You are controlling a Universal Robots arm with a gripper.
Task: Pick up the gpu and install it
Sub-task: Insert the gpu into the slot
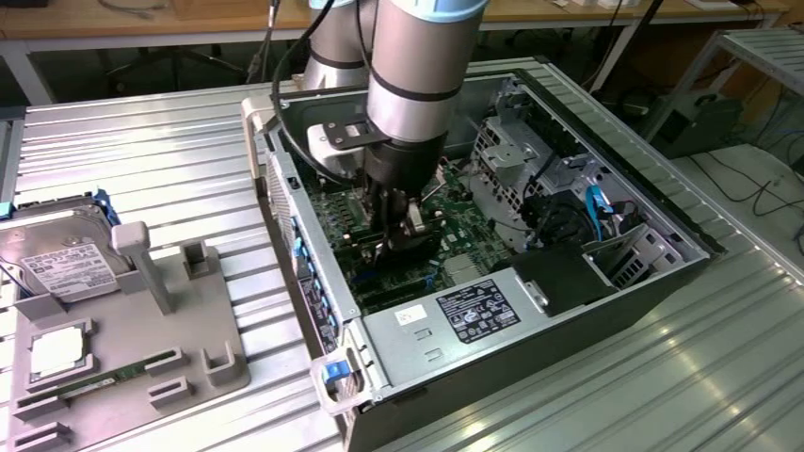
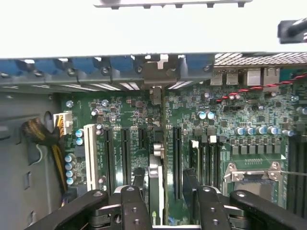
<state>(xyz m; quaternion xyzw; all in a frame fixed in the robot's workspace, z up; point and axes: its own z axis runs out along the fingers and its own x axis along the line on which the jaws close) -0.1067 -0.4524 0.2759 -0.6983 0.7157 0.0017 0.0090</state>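
Exterior view, left: hard drive (image 1: 56,259) on the grey holder tray (image 1: 188,348), cropped by the frame edge. Centre: gripper (image 1: 399,235) down inside the open PC case (image 1: 603,273), part open around the gpu (image 2: 160,191), which stands edge-on over the motherboard (image 2: 120,115) slots; its lower edge is hidden.

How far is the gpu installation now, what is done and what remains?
Done: the gpu is off the grey tray and inside the computer case. In hand: it stands on edge under the end effector, along a motherboard slot. Left: whether it is fully seated cannot be told, so installation is not confirmed.
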